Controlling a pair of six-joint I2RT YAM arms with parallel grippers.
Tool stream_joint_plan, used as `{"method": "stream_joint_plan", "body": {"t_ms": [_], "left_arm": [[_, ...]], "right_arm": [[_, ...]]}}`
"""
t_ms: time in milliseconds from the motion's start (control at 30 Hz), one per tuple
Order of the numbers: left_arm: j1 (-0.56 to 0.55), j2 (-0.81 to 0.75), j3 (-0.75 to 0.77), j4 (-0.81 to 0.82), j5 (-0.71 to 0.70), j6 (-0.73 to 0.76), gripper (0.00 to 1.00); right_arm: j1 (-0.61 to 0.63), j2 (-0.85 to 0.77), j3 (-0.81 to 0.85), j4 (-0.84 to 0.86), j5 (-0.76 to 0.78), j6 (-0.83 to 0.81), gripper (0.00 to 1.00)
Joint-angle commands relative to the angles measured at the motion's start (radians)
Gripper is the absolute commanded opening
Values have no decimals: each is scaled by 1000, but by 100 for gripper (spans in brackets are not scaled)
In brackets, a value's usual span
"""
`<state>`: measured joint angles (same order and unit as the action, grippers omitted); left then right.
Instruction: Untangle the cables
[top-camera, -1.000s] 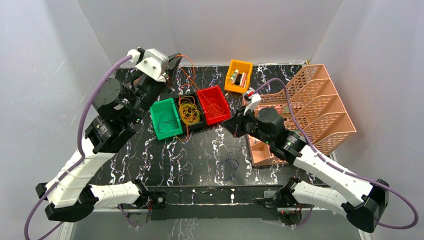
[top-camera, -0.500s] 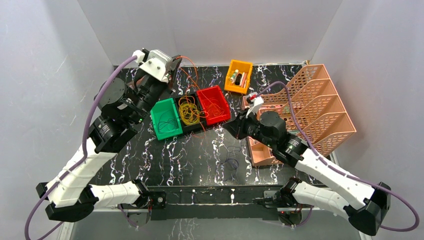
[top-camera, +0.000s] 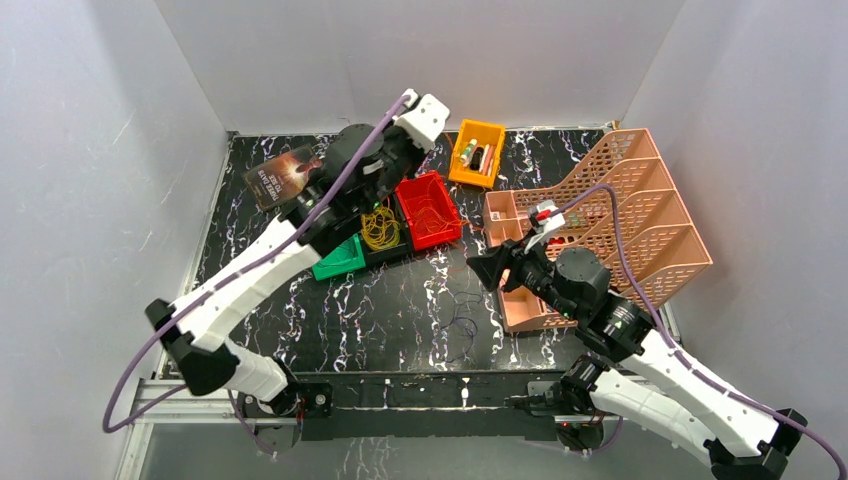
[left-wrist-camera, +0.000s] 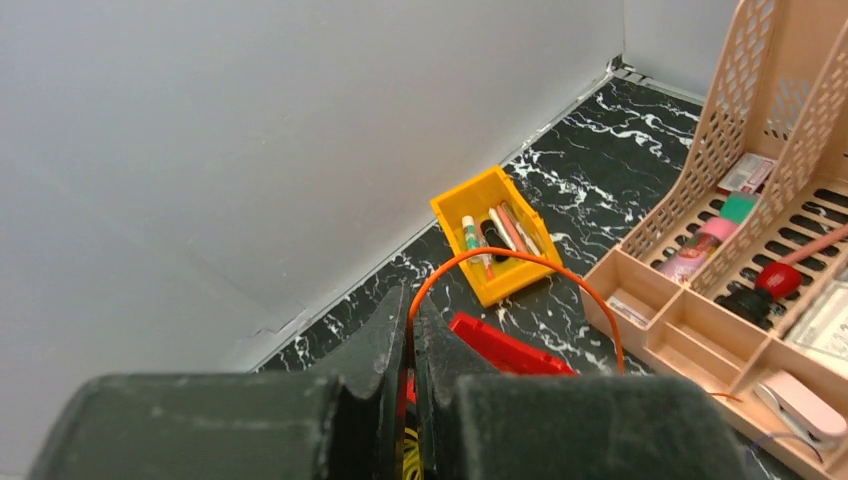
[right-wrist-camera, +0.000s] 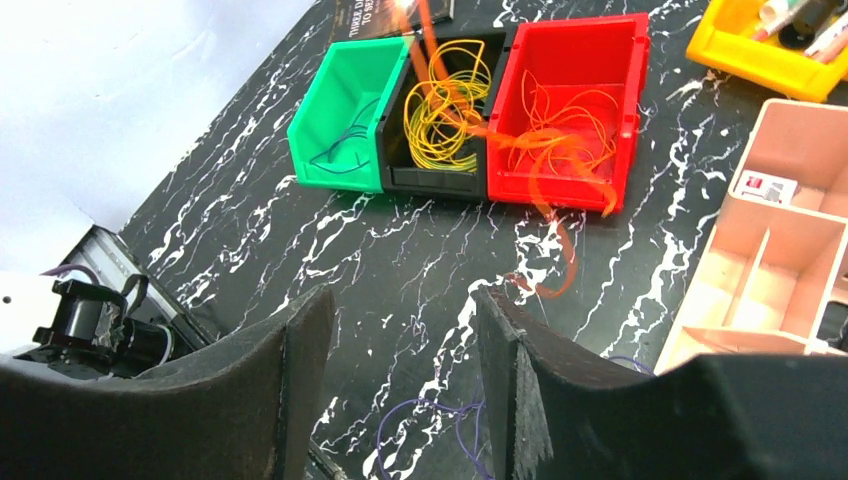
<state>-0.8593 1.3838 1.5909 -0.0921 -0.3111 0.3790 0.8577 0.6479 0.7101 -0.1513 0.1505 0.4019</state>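
My left gripper (left-wrist-camera: 410, 335) is pinched almost closed on one orange cable (left-wrist-camera: 520, 262) — it arcs out from between the fingers, above the red bin (left-wrist-camera: 510, 345). My right gripper (right-wrist-camera: 400, 380) stands wide open with nothing in it, over the table (right-wrist-camera: 250, 220). Orange loops (right-wrist-camera: 560, 125) lie in the red bin, yellow cables (right-wrist-camera: 445, 100) in the black bin (right-wrist-camera: 440, 178), a dark green cable (right-wrist-camera: 340, 158) in the green bin (right-wrist-camera: 315, 85) — a purple loop (right-wrist-camera: 425, 420) lies loose on the table.

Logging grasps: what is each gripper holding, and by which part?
The left gripper pinches a thin orange wire partway along it, with a loop arcing out beyond. The right gripper is open and holds nothing.
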Motion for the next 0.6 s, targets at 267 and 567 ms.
{"method": "stream_joint_plan", "body": {"t_ms": [267, 567], "left_arm": [[199, 232, 215, 109, 192, -52, 0], [267, 345, 343, 95, 225, -34, 0]], "right_arm": [[-2, -80, -31, -40, 70, 47, 67], [-3, -86, -36, -48, 79, 49, 67]]}}
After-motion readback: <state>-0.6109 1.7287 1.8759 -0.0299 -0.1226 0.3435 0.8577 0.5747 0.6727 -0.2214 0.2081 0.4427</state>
